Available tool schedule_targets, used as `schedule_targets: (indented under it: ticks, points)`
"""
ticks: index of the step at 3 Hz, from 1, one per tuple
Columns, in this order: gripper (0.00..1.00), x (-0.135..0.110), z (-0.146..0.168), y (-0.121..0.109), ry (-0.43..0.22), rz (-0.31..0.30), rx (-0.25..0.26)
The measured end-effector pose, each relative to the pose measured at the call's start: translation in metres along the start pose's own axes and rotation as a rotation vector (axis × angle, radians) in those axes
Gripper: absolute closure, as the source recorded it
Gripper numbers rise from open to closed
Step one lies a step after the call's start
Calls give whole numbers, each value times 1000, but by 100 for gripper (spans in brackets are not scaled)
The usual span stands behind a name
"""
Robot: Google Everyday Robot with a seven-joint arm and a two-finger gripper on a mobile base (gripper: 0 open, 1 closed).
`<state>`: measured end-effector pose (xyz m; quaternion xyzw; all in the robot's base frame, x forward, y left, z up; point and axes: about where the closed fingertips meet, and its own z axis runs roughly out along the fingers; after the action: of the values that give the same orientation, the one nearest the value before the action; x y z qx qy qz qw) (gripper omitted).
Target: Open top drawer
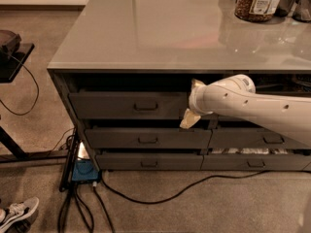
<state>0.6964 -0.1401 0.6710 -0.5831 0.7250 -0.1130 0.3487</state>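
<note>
The top drawer (121, 105) is the wide dark-grey front under the left part of the countertop, with a small centre pull handle (146, 106). A dark gap shows above its front panel. My gripper (193, 103) is at the drawer's right end, well to the right of the handle, on the end of the white arm (252, 106) that reaches in from the right. Its pale fingertips (188, 121) stand apart, one high and one low, holding nothing. The arm hides the drawer's right edge.
Two shallower drawers (146, 140) lie below, and a similarly wide stack (272, 139) is on the right. The grey countertop (160, 28) carries a jar (257, 1). A black cable (160, 193), a blue box (85, 171), a shoe (17, 212) and a black stand (9, 47) are on the left.
</note>
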Motion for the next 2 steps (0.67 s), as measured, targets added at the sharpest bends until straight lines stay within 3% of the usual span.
schedule_targets:
  ticks: [2]
  points:
    - [0, 19, 63, -13, 51, -48, -49]
